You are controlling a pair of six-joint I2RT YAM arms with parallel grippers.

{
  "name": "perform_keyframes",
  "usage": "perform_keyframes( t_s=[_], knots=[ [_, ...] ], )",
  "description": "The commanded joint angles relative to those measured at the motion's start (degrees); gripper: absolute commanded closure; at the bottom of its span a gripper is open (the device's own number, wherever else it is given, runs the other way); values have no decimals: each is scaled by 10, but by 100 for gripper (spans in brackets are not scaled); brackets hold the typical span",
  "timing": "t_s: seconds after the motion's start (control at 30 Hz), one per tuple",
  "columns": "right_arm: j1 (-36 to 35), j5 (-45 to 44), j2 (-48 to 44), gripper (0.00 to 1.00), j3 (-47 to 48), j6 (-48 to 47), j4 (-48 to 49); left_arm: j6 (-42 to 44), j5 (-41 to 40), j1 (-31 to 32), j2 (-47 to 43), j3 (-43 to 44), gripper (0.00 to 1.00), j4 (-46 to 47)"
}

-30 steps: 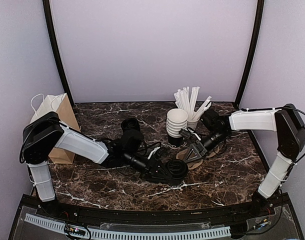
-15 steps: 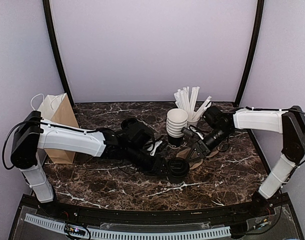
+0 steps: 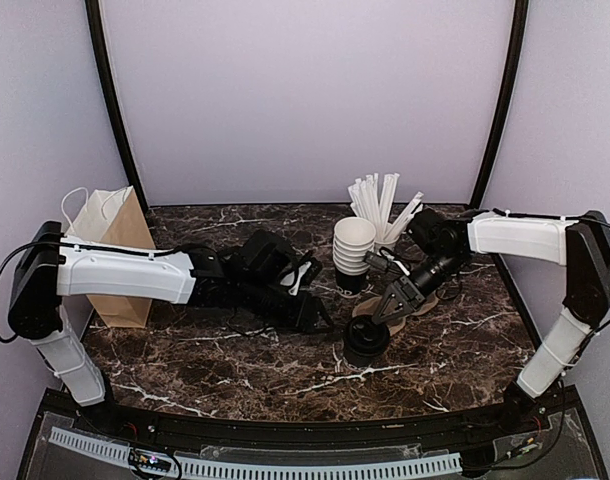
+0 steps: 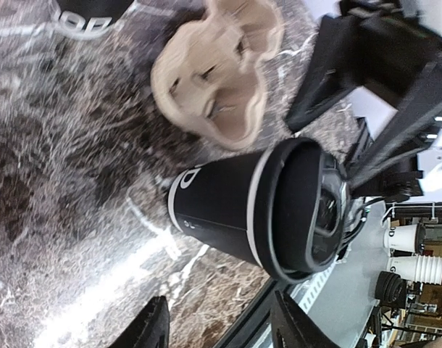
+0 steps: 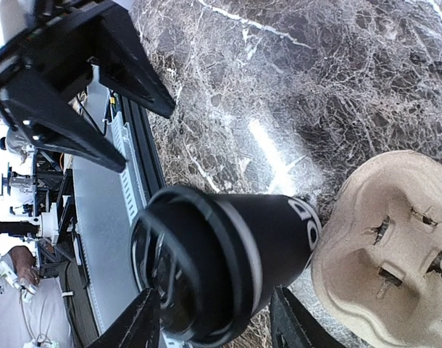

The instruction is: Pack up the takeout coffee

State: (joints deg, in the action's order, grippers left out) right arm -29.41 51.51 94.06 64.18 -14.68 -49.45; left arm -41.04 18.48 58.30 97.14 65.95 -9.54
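I have the takeout coffee point(image 3: 364, 340) standing upright on the table point(image 3: 235, 370), lid on, at about 7 o'clock of the pulp carrier point(image 5: 384, 246). Its base is right against the carrier's rim, though I can't tell whether they touch. I judge that spot sensible: a short lift would drop the cup into a well.

The left tool point(image 3: 320, 318) sits at the cup's 9 o'clock, a little apart from it, with its fingers half open and nothing between them. The right tool point(image 3: 383, 310) hangs at the cup's 1 o'clock over the carrier, also half open and empty; its wrist view shows the lid at a slant.

The paper bag point(image 3: 120, 255) stands upright at the table's 9 o'clock edge, well apart, presumably for the loaded carrier.
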Motion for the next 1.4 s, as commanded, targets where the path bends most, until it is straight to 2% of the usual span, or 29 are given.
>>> perform_keyframes(
  t_s=[0.0,0.3,0.5,0.6,0.87,1.17,1.37],
  knots=[
    [5,5,-13,47,1,-8,-6,19,-7,0,-29,3,49,20],
    [15,-18,-53,46,-14,-10,-1,-59,-12,-2,-11,2,49,34],
    [44,-43,-61,48,-28,-33,-21,-111,-22,-12,10,-20,56,87],
    [54,-62,-63,51,-45,-28,-13,-116,-8,-13,23,-20,57,119],
    [54,-45,-41,54,-46,-40,-21,-116,3,-15,59,-7,60,143],
    [39,-10,-14,50,-43,-87,-48,-117,-5,-27,71,-7,61,158],
    [23,-3,-9,50,-44,-84,-38,-109,-9,-28,62,-13,61,184]
  ],
)
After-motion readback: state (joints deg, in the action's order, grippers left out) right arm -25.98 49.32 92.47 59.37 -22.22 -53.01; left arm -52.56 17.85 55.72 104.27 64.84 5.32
